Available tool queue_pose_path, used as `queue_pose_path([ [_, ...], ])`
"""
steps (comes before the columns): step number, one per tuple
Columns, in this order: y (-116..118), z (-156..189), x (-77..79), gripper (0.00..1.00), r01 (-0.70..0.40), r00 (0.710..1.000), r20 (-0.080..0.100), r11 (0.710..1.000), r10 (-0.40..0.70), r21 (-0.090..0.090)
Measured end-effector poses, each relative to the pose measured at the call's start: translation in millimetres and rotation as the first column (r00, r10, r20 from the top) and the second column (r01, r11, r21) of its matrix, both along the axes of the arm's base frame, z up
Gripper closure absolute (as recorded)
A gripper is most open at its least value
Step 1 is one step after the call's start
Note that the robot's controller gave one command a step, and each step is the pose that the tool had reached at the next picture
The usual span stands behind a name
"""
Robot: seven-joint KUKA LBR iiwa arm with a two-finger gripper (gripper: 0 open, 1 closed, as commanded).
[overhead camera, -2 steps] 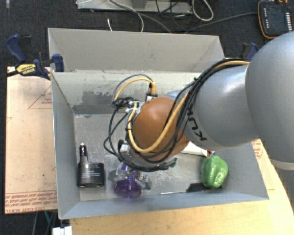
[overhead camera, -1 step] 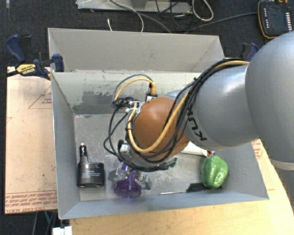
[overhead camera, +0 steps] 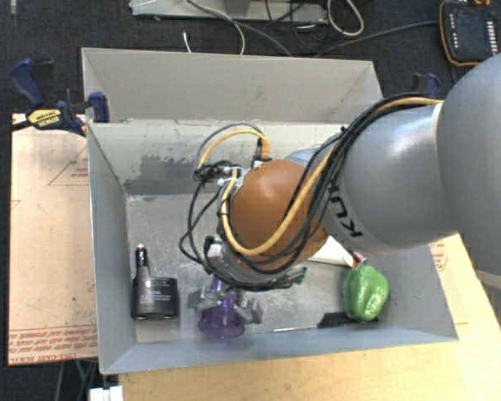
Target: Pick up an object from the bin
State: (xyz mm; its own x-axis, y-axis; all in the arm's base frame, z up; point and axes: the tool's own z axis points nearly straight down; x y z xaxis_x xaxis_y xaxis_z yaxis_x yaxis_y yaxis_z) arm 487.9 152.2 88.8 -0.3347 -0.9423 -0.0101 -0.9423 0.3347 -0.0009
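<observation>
My gripper (overhead camera: 232,293) is low in the bin's front middle, just under the arm's orange cover. Directly below it, against the front wall, lies a translucent purple plastic thing (overhead camera: 220,319) with a round flared base; the gripper's metal parts touch or overlap its top. A black bottle-like thing (overhead camera: 153,292) with a narrow neck lies to the left on the bin floor, apart from the gripper.
A green pepper-shaped toy (overhead camera: 366,291) rests at the front right. A flat black strip (overhead camera: 336,318) lies before it, and a white flat piece (overhead camera: 332,255) pokes out from under the arm. The arm and its cables cover the bin's middle.
</observation>
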Motion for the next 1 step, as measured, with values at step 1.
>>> queue_pose_path([
  [1, 0.9, 38.9, 1.6, 1.0, 0.002, 1.0, 0.006, 1.0, -0.002, 0.003],
])
